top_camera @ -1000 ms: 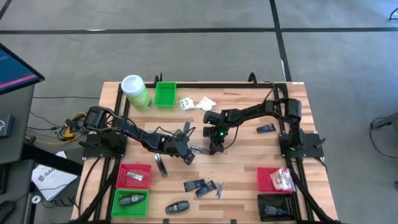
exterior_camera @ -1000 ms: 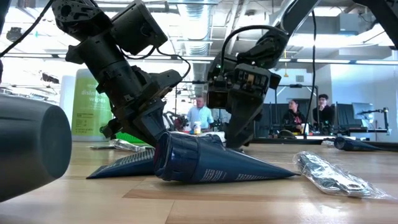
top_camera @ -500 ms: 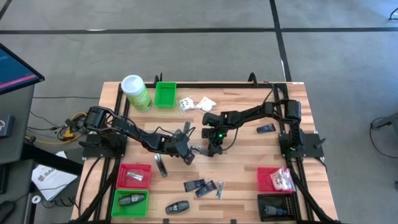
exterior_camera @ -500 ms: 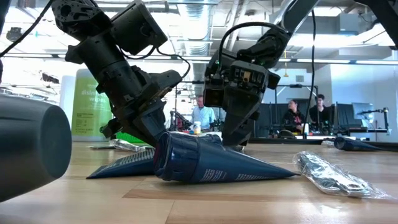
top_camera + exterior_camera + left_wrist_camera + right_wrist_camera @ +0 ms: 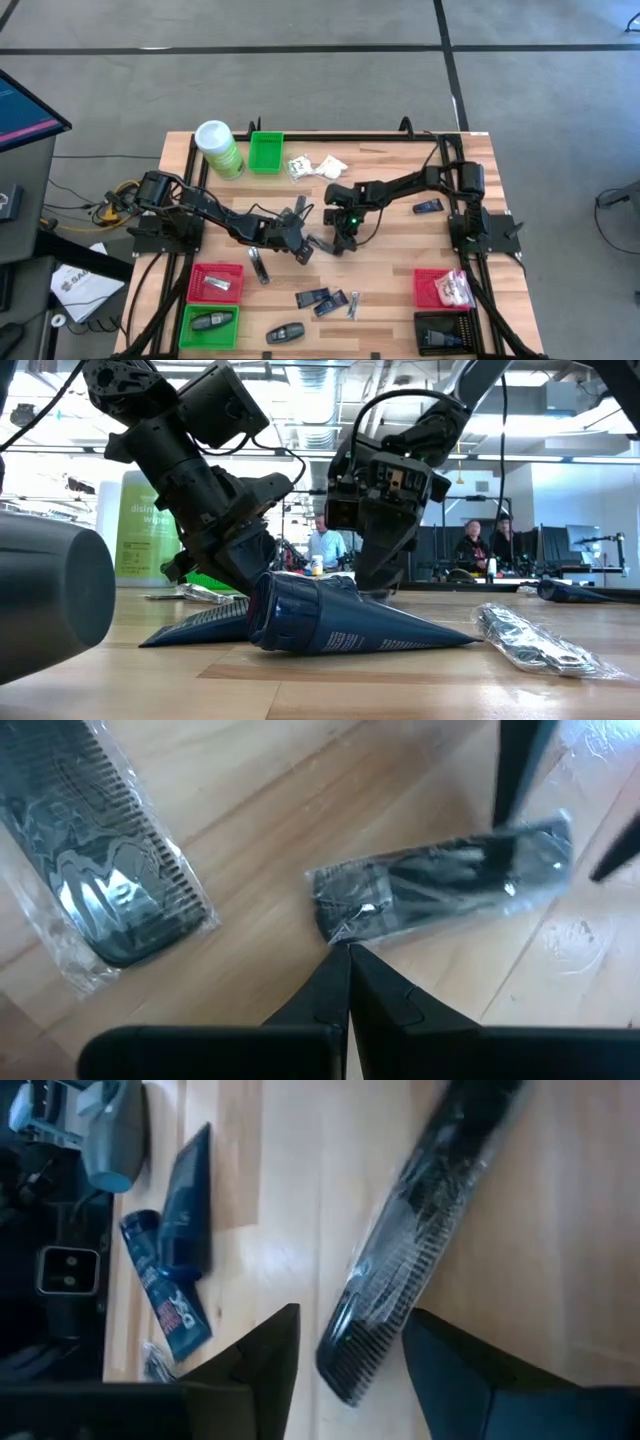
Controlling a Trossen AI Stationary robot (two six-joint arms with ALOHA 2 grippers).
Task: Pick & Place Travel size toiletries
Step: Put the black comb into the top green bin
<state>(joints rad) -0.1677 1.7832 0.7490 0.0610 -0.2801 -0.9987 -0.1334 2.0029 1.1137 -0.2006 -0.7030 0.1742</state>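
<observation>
Wooden table point(image 5: 400, 260) at mid-span: the right gripper point(image 5: 336, 243) has crept slightly toward the left arm since the earlier frame. Its fingers are spread, straddling a wrapped black comb point(image 5: 410, 1250) without closing on it. Beside it, the left gripper point(image 5: 300, 250) is pinched closed, empty, tip against a wrapped packet point(image 5: 445, 885).

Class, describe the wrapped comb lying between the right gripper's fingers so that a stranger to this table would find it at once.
Start at the middle of the wooden table, where the two arms meet. There the shut left gripper and the open right gripper point at a black comb in clear wrap. It is the one framed by the right fingers; the other wrapped comb lies apart, beside the left arm.
</observation>
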